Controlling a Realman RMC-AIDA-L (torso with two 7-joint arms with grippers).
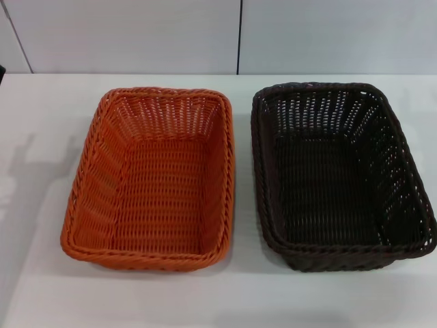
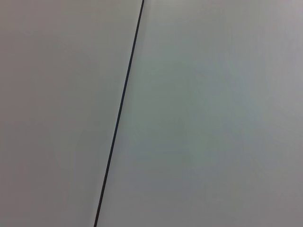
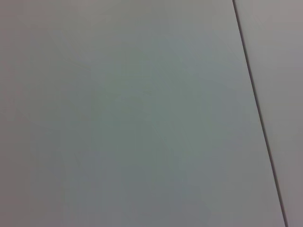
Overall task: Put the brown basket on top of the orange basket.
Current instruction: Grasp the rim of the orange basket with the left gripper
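Neither our left hand nor our right hand shows in any view, so we cannot tell whether either is open or closed. Our left wrist camera faces only a plain pale panel [image 2: 203, 113] crossed by a thin dark seam [image 2: 120, 109], and our right wrist camera shows a like panel with a seam [image 3: 258, 109] running near one edge.

From our head camera we see both baskets standing upright on the white bench [image 1: 41, 123], side by side, near each other but apart, with a strip of bare bench between them. The orange basket [image 1: 153, 179] sits on our left side, its braided rim whole and its sloped woven walls leading down to a bare floor. The brown basket [image 1: 339, 174] sits on our right side, dark, almost black, with openwork walls and a braided rim; nothing lies in it. Its near right corner reaches close to the edge of the view. Behind the bench stands a pale wall [image 1: 136, 34] with a dark vertical seam [image 1: 239, 34] between its panels.
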